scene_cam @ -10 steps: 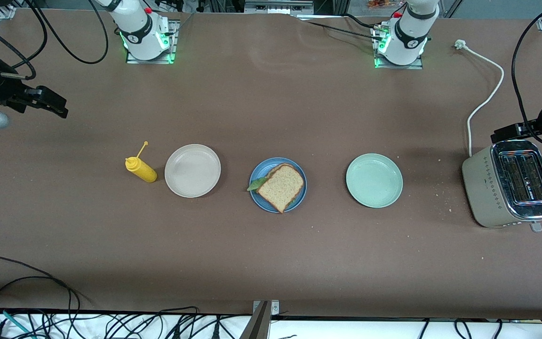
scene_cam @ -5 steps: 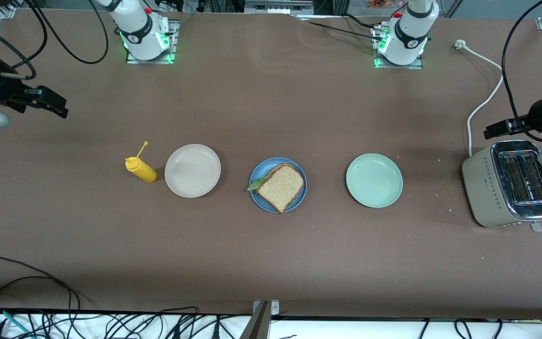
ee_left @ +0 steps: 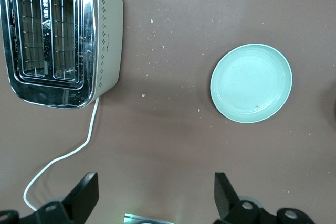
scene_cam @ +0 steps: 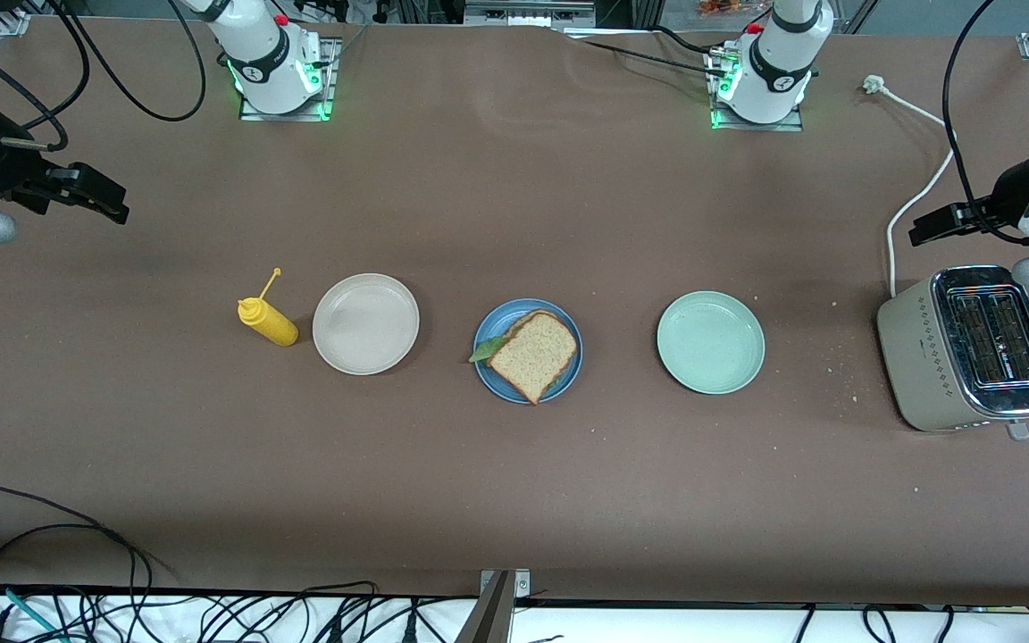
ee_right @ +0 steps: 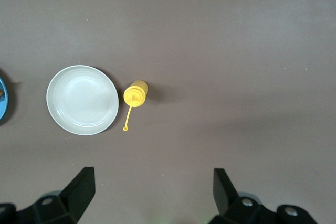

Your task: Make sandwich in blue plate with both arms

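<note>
Green plate (scene_cam: pixel 710 342) beside blue plate (scene_cam: pixel 488 373)

Both arms are glossy white with black joint bands, red buttons and green-lit bases (scene_cam: pixel 282 85) bolted to metal plates, trailing black cables, each ending in black two-finger grippers (ee_left: pixel 155 195).

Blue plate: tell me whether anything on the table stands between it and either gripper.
The blue plate holds the sandwich. The beige plate lies toward the open right gripper, the green plate toward the open left gripper. Both grippers hang high enough to pass over.
</note>
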Motion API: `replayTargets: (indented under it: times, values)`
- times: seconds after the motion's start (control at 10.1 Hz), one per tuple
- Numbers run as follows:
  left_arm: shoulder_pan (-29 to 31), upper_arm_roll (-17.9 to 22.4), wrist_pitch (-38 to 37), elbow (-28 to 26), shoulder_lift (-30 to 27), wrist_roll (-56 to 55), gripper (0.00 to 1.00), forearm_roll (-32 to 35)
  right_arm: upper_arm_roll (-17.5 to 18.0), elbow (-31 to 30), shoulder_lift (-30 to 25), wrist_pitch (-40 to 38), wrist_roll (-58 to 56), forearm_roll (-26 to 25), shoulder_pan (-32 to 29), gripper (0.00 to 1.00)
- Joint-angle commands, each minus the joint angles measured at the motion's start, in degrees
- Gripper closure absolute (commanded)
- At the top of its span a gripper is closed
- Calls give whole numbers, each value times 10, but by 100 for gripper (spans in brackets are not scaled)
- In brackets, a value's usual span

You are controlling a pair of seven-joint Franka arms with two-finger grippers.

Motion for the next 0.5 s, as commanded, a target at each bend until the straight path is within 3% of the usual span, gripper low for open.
replayTargets:
  times: [0.0, 0.3, 0.4]
  values:
    - [0, -16, 31, -45, -42, 5, 0, -26, -1, 10, -2, -11, 2, -7, 1, 0]
    - [4, -27, 35, -58, -62, 5, 0, -45, 0, 10, -2, -11, 3, -7, 1, 0]
    - [-30, 7, 39, -59, -62, 5, 0, -45, -1, 10, -2, -11, 3, -7, 1, 0]
